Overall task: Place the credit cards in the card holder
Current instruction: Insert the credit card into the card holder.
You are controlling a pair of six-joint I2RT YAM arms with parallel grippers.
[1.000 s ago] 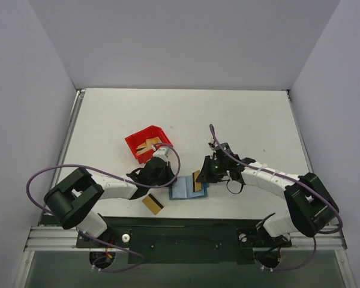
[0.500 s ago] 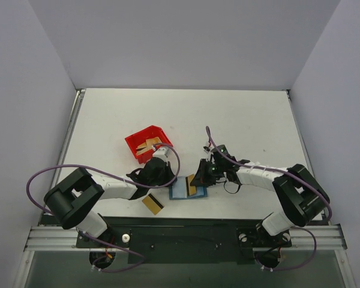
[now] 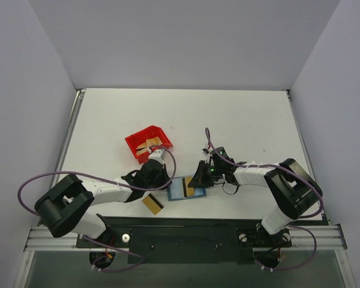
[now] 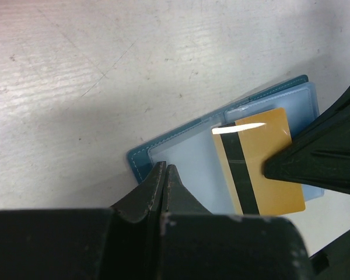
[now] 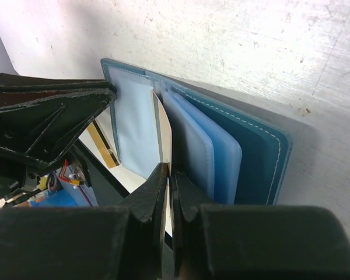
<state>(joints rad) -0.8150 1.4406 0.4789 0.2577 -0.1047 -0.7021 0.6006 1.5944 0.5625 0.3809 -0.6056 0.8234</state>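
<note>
The card holder [image 3: 177,189] lies open by the bench's [image 3: 246,120] near edge. The right end effector [image 5: 168,172] is clamped on a credit card [image 4: 259,163]: feed it edge-first, gently, while the left end effector [image 4: 165,173], closed tight, braces the card holder.

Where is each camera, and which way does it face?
Top external: above, behind, facing down at the table; left arm, right arm show.
Left wrist: on its arm, facing down past the shut left end effector at the card holder.
Right wrist: on its arm, facing along the right end effector, shut on a credit card.
Both wrists share card holder and card.
</note>
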